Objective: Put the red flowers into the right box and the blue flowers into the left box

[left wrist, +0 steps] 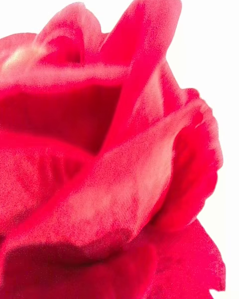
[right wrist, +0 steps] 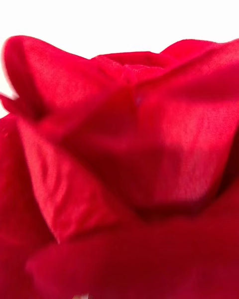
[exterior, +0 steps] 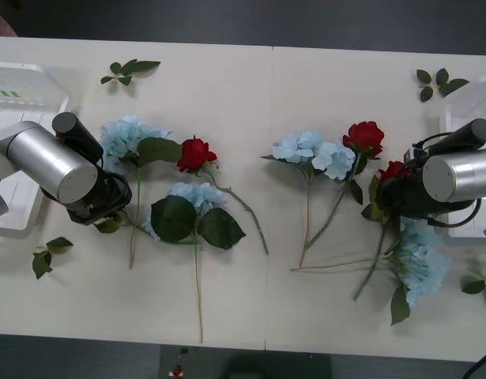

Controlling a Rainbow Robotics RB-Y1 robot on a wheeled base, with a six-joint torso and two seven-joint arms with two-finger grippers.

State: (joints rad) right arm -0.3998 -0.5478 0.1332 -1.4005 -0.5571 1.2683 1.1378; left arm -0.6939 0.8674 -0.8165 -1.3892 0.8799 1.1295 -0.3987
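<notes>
**Both claws low over the flowers, grip unreadable**

While both arms reach in over the surface (exterior: 250,95), the left claw (exterior: 108,208) sits low at the left side and the right claw (exterior: 391,199) low at the right side. Both are hidden under their wrists in the front view, so cannot tell whether either is apart, together or clamped on anything.

Red flowers: one rose (exterior: 393,170) is right against the right claw, peeking out at its far edge, with petals (right wrist: 119,169) pressed up close in the right wrist view. A second rose (exterior: 366,136) lies just beyond and inboard of the right claw. A third rose (exterior: 195,152) lies inboard of the left claw, a bit farther off. The left wrist view has a red bloom (left wrist: 109,169) very close to the camera; can't tell which rose it is.

Blue flowers: one cluster (exterior: 128,134) just beyond the left claw, one (exterior: 197,193) inboard of it with big dark leaves, one (exterior: 314,151) between the two claws, nearer the right one, and one (exterior: 420,260) just on the near side of the right claw.

Left box (exterior: 21,229) sits outboard of the left claw, under that arm. Right box (exterior: 462,99) sits beyond and outboard of the right claw. No flowers seen in either.

Loose leaf sprigs (exterior: 128,69) lie at the surface's corners.
</notes>
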